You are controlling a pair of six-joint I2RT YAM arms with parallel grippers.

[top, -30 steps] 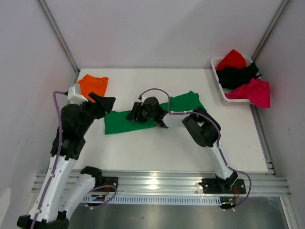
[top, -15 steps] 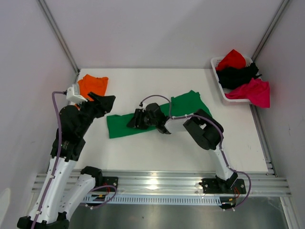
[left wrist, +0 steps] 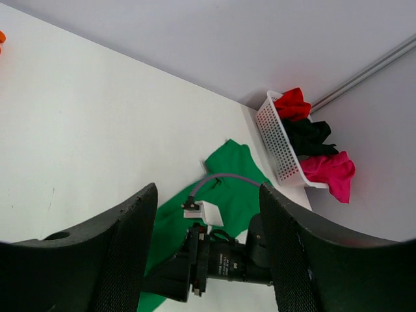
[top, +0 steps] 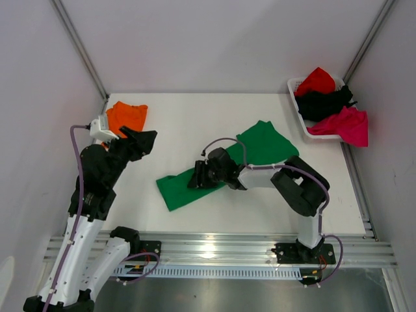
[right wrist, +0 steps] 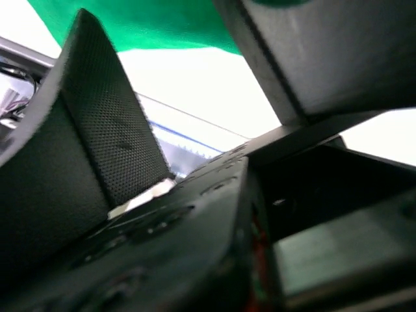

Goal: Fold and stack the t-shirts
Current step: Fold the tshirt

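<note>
Across bench (top: 195, 117), seen overhead: green t-shirt (top: 260, 144) lying diagonally, right pincer (top: 197, 179) resting on its near-left end; orange t-shirt (top: 127, 116) sitting far-left.
Left wrist: left pincer (left wrist: 208, 190) hovering released, gripping nothing.
Right wrist: jaws standing apart, green cloth by tips; grasp, cannot tell.

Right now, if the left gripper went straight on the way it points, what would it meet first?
Probably the wall at the far right, well above the table: the right arm and the green t-shirt both sit below the left gripper's path. Depth is unclear; it should pass over them.
</note>
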